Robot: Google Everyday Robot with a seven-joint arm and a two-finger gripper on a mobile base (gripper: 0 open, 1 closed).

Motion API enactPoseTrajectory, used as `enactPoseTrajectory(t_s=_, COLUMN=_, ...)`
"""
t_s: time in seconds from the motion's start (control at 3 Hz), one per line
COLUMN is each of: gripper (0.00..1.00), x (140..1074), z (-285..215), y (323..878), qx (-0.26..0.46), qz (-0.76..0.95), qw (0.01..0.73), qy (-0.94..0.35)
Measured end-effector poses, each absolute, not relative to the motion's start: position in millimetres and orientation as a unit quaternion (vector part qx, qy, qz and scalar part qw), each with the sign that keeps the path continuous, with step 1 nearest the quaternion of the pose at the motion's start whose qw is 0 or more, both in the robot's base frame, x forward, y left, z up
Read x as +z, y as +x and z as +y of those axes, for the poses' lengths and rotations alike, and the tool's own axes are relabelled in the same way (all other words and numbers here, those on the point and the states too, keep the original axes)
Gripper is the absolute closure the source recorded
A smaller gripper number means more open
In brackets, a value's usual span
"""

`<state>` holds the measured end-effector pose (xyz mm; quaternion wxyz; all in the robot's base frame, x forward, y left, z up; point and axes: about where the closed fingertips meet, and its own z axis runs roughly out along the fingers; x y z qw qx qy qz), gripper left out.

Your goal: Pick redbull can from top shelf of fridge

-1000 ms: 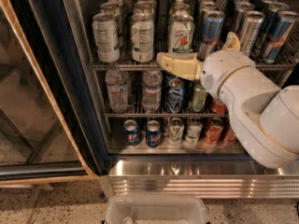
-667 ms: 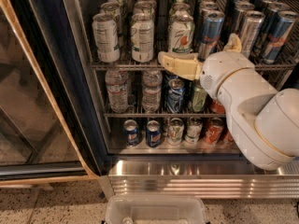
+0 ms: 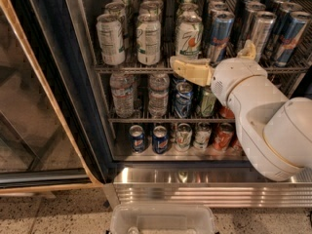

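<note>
The fridge (image 3: 53, 57) stands open with two wire racks above a solid metal floor. On the top shelf (image 3: 136, 68), several redbull cans stand in rows at the right; the front ones are at the left (image 3: 220, 33), middle (image 3: 260, 32) and right (image 3: 291, 35). My gripper (image 3: 219, 58) is open at the top shelf's front rail, just below and in front of the leftmost front redbull can. One tan finger (image 3: 190, 70) points left under the 7up can (image 3: 189, 37). The other finger (image 3: 249, 49) points up between redbull cans. It holds nothing.
White-green cans (image 3: 111, 38) fill the top shelf's left side. Water bottles (image 3: 122, 94) and cans stand on the lower rack, short cans (image 3: 138, 138) on the fridge's metal floor. The glass door (image 3: 29, 106) is swung open at the left. A clear plastic bin (image 3: 163, 221) sits on the floor below the ribbed steel panel (image 3: 195, 189).
My gripper and arm have shifted slightly to the right along the top shelf's front rail. The cans have not moved.
</note>
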<state>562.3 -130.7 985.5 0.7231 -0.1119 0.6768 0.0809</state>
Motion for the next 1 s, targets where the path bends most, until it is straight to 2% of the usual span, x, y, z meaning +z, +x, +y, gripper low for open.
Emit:
enactPoseTrajectory(t_s=0.33, gripper=0.00, x=980.5, z=-135.9, y=563.8, qx=0.071, qz=0.682, qw=0.720, qy=-0.108)
enactPoseTrajectory(t_s=0.67, gripper=0.16, x=977.0, z=-139.2, y=565.5, qx=0.066, qz=0.684, qw=0.719, qy=-0.103)
enactPoseTrajectory(t_s=1.0, gripper=0.15, x=975.9, z=-143.2, y=567.2, qx=0.058, qz=0.685, qw=0.721, qy=-0.093)
